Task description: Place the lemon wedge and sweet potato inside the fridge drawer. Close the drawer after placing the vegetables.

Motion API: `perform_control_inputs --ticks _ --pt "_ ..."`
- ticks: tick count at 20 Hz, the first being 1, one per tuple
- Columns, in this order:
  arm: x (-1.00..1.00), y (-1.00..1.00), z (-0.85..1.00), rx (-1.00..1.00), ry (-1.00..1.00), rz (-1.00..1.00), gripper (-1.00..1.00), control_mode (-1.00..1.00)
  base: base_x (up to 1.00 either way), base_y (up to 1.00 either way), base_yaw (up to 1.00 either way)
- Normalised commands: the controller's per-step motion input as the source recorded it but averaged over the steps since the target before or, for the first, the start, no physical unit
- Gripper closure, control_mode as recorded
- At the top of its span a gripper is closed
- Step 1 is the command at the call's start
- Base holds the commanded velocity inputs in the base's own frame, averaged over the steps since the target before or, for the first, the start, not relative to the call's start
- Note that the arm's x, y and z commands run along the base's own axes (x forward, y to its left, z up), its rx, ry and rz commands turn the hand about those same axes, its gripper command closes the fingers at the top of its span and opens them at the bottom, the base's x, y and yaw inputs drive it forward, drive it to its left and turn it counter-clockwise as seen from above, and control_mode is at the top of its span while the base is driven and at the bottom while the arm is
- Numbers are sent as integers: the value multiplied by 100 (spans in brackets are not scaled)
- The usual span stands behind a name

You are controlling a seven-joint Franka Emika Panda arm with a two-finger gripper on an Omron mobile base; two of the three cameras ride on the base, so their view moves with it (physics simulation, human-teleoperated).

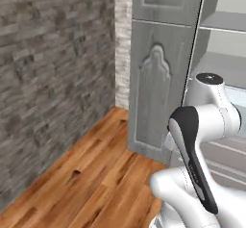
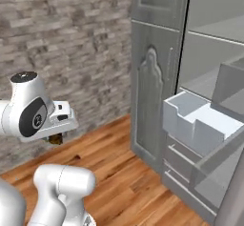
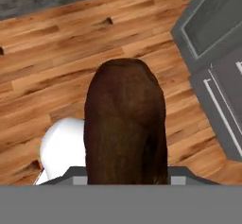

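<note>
The sweet potato [image 3: 125, 124], a dark reddish-brown tuber, stands up close in the hand view and covers the fingertips. From the right base view its tip [image 2: 55, 139] pokes out under the white hand, where my gripper [image 2: 56, 135] is shut on it, held over the floor well to the left of the fridge. The fridge drawer [image 2: 190, 125], a pale box-shaped bin, is pulled out of the open fridge at the right. The lemon wedge is out of view.
A tall grey door panel [image 2: 152, 77] stands between the hand and the fridge opening. Grey drawer fronts [image 2: 181, 165] sit below the bin. A stone wall [image 1: 53, 78] runs along the left, with wooden floor [image 1: 91, 174] in front of it.
</note>
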Motion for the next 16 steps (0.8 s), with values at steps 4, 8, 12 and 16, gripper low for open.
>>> perform_control_inputs --ticks 4,8,12,16 --pt "0 0 0 0 0 0 100 100 88 0 -68" --pt "0 0 0 0 0 0 100 100 43 0 -74" --pt "0 0 0 0 0 0 100 100 14 6 -78" --pt "0 0 0 0 0 0 100 100 28 33 -59"
